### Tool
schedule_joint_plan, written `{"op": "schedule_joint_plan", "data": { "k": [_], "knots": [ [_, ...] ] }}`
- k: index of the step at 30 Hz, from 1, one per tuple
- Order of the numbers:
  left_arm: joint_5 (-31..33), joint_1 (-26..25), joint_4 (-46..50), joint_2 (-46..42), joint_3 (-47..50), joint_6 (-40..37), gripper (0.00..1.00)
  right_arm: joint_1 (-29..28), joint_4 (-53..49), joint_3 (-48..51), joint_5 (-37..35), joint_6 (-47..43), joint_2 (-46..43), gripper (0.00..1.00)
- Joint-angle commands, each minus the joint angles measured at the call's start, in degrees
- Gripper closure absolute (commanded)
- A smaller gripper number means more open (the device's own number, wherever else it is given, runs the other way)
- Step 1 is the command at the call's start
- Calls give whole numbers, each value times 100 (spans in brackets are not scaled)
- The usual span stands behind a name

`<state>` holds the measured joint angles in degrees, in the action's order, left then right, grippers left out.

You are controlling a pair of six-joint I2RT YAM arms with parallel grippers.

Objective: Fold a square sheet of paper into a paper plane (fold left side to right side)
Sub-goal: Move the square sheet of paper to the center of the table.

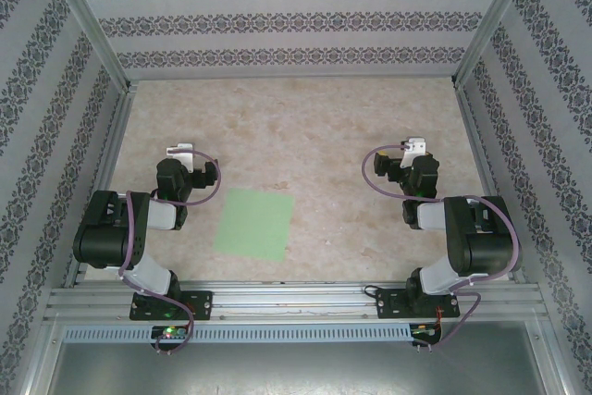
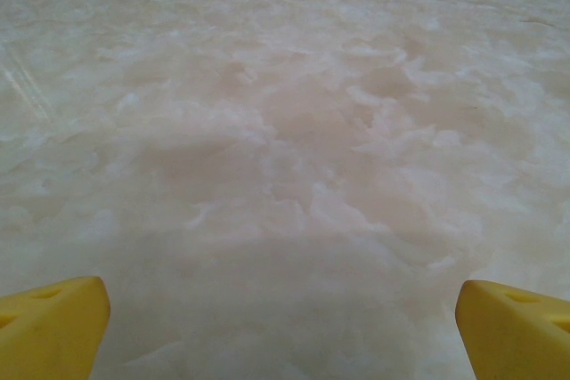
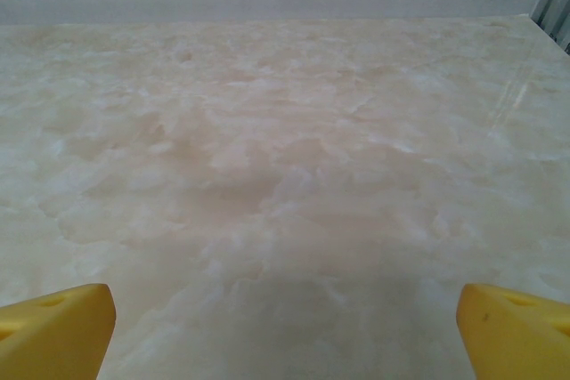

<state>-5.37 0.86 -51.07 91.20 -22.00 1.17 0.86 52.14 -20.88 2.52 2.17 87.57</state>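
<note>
Square sheet of paper [image 1: 254, 224] lies flat on the marbled table [image 1: 324, 127]; left gripper [image 2: 283, 331] and right gripper [image 3: 285, 331] gape empty, yellow fingertips [image 2: 53, 327] cut off by frame edges.

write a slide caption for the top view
Unfolded sheet flat on table, left gripper and right gripper open, apart from it.

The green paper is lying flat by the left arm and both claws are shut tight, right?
Not quite. The green paper does lie flat by the left arm, but both claws are open: the left claw and right claw each stand spread wide in their wrist views.
</note>
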Motion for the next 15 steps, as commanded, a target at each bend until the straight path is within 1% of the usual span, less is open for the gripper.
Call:
{"op": "schedule_joint_plan", "data": {
  "k": [1, 3, 5, 8, 9, 11, 13, 15],
  "knots": [
    [87, 63, -274, -4, -50, -88, 0, -31, 174, -74, -59, 45, -8, 2],
    [272, 65, -339, -168, 43, -20, 0, -25, 182, -57, -59, 53, -28, 2],
    [393, 63, -27, -736, 125, 7, 0, 5, 198, -36, -122, 131, -138, 2],
    [701, 59, 1146, -1834, -31, 254, 0, 54, -233, 82, -296, 217, -895, 2],
    [868, 62, 1756, -2168, -216, 573, 0, 55, -377, 163, -364, 258, -1245, 2],
    [987, 64, 2819, -2577, -652, 1262, 0, 101, -1076, 214, -410, 572, -1990, 2],
    [709, 63, 3868, -2762, -1193, 1858, 0, 151, -2047, 71, -208, 937, -2789, 2],
    [91, 72, 4856, -2796, -1768, 2130, 0, 162, -3050, -206, 13, 1372, -3450, 2]
  ]
}}
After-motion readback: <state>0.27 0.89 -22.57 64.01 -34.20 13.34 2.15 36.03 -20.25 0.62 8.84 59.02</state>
